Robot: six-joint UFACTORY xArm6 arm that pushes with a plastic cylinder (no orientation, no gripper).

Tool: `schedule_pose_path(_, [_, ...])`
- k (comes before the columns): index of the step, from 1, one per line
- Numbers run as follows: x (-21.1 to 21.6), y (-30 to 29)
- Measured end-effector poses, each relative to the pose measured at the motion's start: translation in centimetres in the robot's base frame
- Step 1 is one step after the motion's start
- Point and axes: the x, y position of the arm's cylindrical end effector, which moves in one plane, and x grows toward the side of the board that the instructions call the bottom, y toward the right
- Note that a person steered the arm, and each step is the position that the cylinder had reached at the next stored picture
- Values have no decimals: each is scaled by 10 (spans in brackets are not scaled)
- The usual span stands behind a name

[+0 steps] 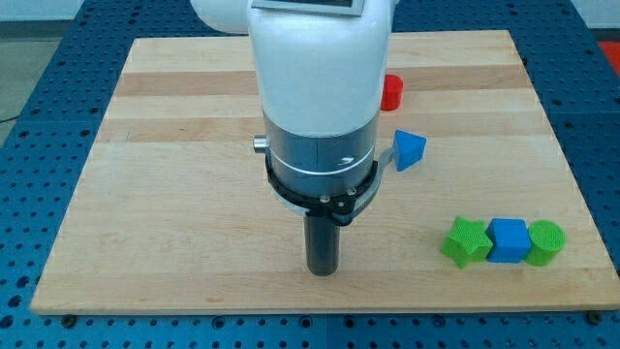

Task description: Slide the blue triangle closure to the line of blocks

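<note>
text: none readable | labels: none | brands: none | numbers: none | checked: counter [194, 145], blue triangle [409, 150], green star block [466, 242], blue cube [509, 239], green cylinder [545, 242], red block [391, 92]

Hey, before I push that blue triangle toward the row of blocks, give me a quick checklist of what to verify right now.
1. Blue triangle in view: ok, partly hidden behind the arm at its left edge.
2. Line of blocks intact: ok, green star, blue cube and green cylinder sit side by side near the view's bottom right.
3. Path from triangle to line free: ok, bare board between them.
4. My tip placed behind the triangle: not ok, it sits below and to the view's left of it, apart.
5. Red block out of the way: ok, it lies above the triangle.
6. Tip touching any block: ok, none.
</note>
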Motion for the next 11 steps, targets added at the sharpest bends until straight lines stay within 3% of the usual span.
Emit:
schedule_pose_path(4, [-133,18])
schedule_pose_path(6, [-136,22])
schedule_pose_path(8, [-175,64])
schedule_pose_path(10, [-169,104])
schedule_pose_path(11, [-145,117])
